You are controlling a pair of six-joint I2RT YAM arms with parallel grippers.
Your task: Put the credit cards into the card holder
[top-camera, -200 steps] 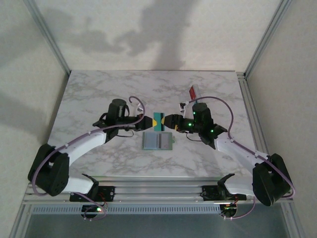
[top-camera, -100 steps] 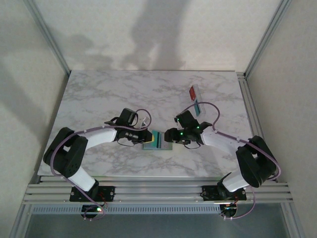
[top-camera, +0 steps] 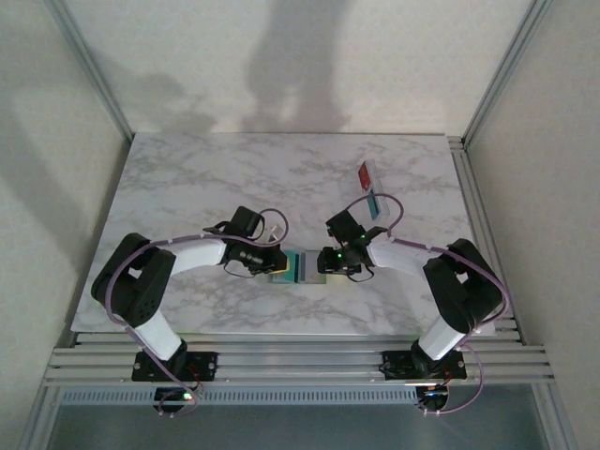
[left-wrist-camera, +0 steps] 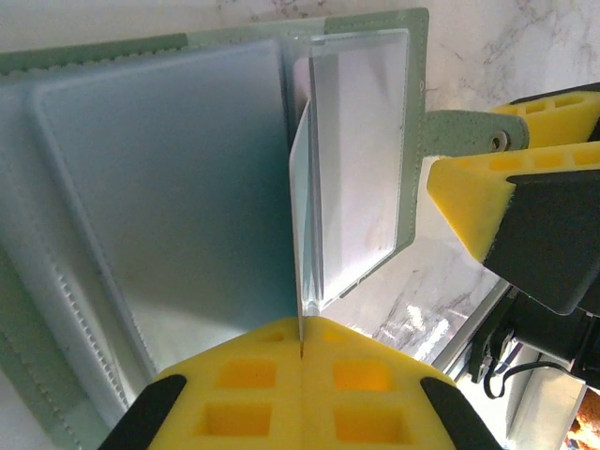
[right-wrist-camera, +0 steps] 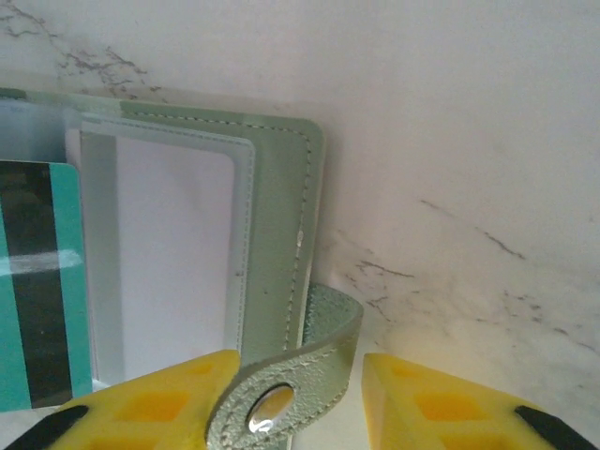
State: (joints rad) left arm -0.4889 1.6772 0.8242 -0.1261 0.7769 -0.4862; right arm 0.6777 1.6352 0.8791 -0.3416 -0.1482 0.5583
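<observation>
My left gripper (top-camera: 280, 262) was closed tight on the striped teal card (right-wrist-camera: 37, 291), the yellow pads (left-wrist-camera: 253, 384) pinched together on its near edge. I held the card at a slant over the open card holder (top-camera: 302, 271), its far end down among the clear sleeves (left-wrist-camera: 169, 187). From my right wrist I could see the card's back, teal with a black magnetic stripe running along it, but no lettering that I could read. The card holder lay flat and open on the marble table (top-camera: 187, 178), near the front edge and between my two grippers. My right gripper (top-camera: 322, 265) was at the holder's right side, its jaws partly apart around the green closing strap (right-wrist-camera: 314, 342). The strap's metal snap (right-wrist-camera: 272, 409) sat low between the fingers, and a gap showed on one side, so I had no firm grip there. Well back on the right of the table lay the red card (top-camera: 365, 175) and a second teal card (top-camera: 377, 202), with any print on them too small for me to make out.
</observation>
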